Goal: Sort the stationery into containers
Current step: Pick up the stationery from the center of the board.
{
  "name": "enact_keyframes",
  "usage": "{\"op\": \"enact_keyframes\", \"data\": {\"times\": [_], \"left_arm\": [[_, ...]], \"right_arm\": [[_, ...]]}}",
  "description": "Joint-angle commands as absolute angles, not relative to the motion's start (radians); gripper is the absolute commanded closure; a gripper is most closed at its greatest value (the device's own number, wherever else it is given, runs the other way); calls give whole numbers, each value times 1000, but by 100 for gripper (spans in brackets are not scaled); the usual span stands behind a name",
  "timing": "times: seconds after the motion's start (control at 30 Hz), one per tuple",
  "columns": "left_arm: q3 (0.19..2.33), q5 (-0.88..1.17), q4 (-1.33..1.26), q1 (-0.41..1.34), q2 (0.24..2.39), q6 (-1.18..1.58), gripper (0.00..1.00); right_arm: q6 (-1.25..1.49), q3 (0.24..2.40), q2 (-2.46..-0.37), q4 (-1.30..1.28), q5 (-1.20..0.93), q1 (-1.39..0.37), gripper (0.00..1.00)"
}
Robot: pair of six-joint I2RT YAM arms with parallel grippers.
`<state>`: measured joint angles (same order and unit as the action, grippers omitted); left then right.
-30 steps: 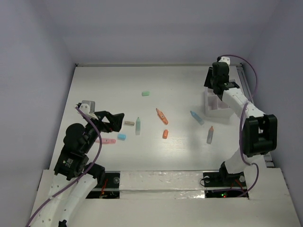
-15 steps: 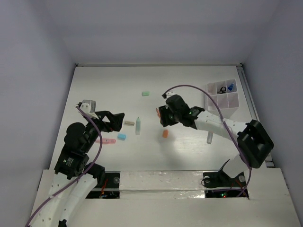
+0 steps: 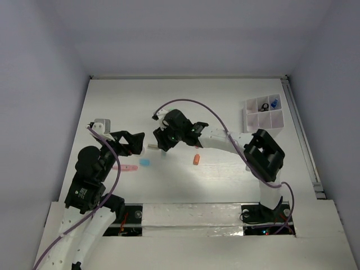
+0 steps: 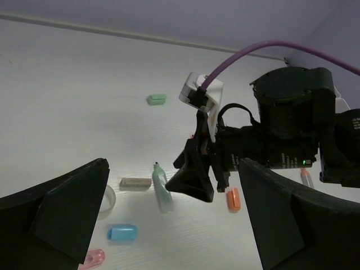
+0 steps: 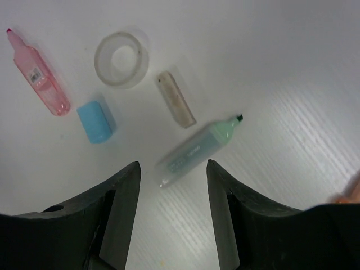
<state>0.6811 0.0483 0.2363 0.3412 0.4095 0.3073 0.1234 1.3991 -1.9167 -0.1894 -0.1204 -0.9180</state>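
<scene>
Near strip of the white table point(image 3: 225, 180) in front of the arm bases is open, so is the R half btwn the orange stub and the tray, save for a clear orange-tipped marker under the R arm. L side is crowded. Translucent pink pen point(image 3: 125, 167) lies nearest, approx L–R, w/ a light-blue eraser block point(image 3: 144, 162) just beside it. L gripper point(image 3: 139, 143) hangs high over the table, jaws at full spread, holding nothing. A clear tape ring point(image 5: 121, 59) sits on the table well below it.

R gripper point(image 5: 172, 188) reaches across into the same cluster, jaws partly apart, nothing gripped. Its fingertips stand either side of the blunt end of the mint-green translucent marker point(image 5: 197, 149); contact can't be told, the marker is blurred. The marker lies flat on the table, long axis approx near–far, dark tip pointing to the far wall. Tan eraser stick point(image 5: 176, 106) is just beside its tip half, not touching. Short orange stub point(image 3: 196, 159) is off to the R, well apart.

Farther out, a small green block point(image 4: 157, 99) lies alone mid-table. Far R, hard by the table's R edge, is the white plastic tray of six square cells point(image 3: 245, 115), w/ a blue clip point(image 3: 274, 103) in a far cell.
</scene>
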Motion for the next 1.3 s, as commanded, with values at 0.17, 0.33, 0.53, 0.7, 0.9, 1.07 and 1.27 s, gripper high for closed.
{"op": "enact_keyframes", "data": {"times": [0.17,0.33,0.53,0.7,0.9,1.07,1.27], "left_arm": [[713,-37,219,324,357,308,2],[719,-84,232,324,328,316,1],[716,-74,227,324,330,316,1],[712,-57,221,324,333,316,1],[709,-44,216,324,333,316,1],[707,-40,215,324,336,316,1],[704,-25,207,324,325,314,1]], "right_arm": [[-66,1710,-2129,-268,-268,-920,44],[-80,1805,-2218,-330,-302,-920,44],[-71,1862,-2275,-396,-296,-920,45],[-52,1919,-2335,-423,-284,-930,54],[-3,1948,-2329,-342,-242,-930,89],[55,1878,-2191,-194,-120,-919,97],[181,1648,-1935,-84,-6,-724,99]]}}
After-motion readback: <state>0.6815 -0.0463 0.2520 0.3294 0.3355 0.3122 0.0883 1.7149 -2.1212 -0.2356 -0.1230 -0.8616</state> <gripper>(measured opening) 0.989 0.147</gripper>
